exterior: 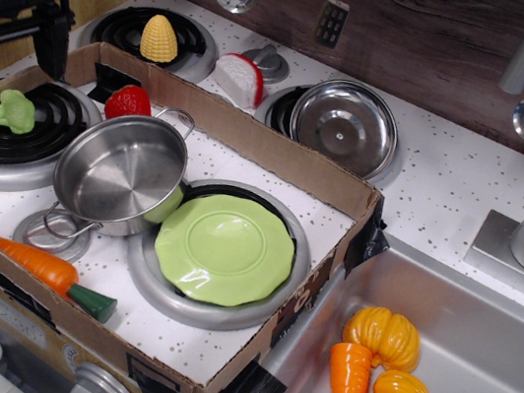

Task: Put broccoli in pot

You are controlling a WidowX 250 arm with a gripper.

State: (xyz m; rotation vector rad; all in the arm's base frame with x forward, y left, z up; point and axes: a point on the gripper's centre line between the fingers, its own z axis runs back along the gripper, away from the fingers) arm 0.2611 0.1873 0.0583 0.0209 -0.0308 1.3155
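Only the end of the arm is in frame, top-left corner. All matte black. Pincer: a wide horizontal crossbar with two blocky, squared fingers hanging from its ends; the left-hand finger is partly cut by the frame edge. Above the bar, a round black wrist body with a pale grey band near the top. A thin black cable loops out beside it. No markings or screws legible.
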